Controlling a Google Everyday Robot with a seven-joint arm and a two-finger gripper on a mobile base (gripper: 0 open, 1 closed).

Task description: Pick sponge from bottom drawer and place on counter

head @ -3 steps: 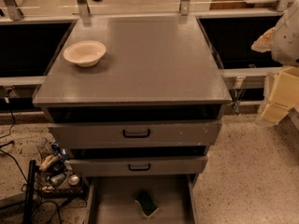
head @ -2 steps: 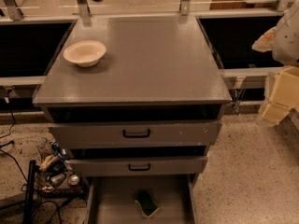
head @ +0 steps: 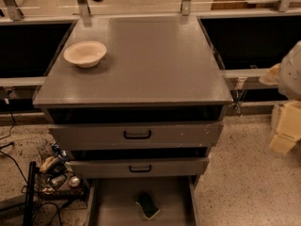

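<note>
A small dark green sponge [head: 148,205] with a paler edge lies on the floor of the open bottom drawer [head: 115,201], near its middle and slightly tilted. Above it the grey counter [head: 146,65] forms the flat top of the cabinet. My gripper [head: 285,128] shows as cream-coloured blocks at the right edge of the camera view, hanging under the pale arm [head: 292,70]. It is well to the right of the cabinet, higher than the upper drawers and far from the sponge.
A cream bowl [head: 85,53] sits on the counter's back left. Two grey drawers with black handles [head: 137,134] [head: 140,168] stand slightly open above the bottom one. Cables and small clutter [head: 54,171] lie on the floor at the left. Dark bays flank the cabinet.
</note>
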